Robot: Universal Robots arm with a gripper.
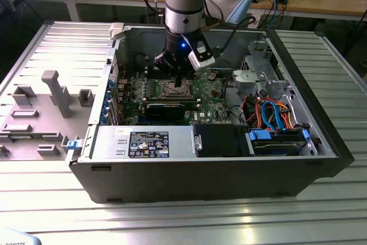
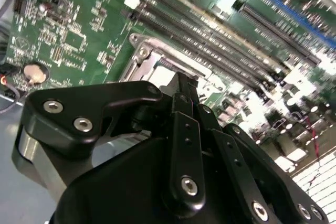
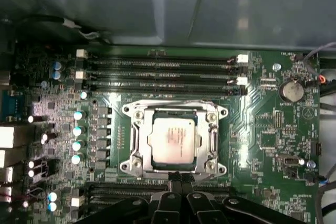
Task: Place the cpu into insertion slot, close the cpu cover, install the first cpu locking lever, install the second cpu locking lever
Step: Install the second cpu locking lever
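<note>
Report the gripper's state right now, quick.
Gripper: shut, fingertips together with nothing between them, at the edge of the insertion slot, where the cpu already sits under the closed cpu cover.

You have an open computer case [image 1: 229, 170] lying on a slatted table [image 1: 172, 222]. Inside it, the board [image 1: 206, 93] lies flat, with the insertion slot [image 1: 174, 89] near its middle. The cpu [image 3: 174, 140] sits in that slot, the cpu cover [image 3: 212, 139] framing it. The gripper [image 1: 179, 83] hangs directly above the slot's edge. To the exterior view's right of the board sit drive bays [image 1: 275, 136]; to its left, outside the case, lies a tray [image 1: 40, 119].
</note>
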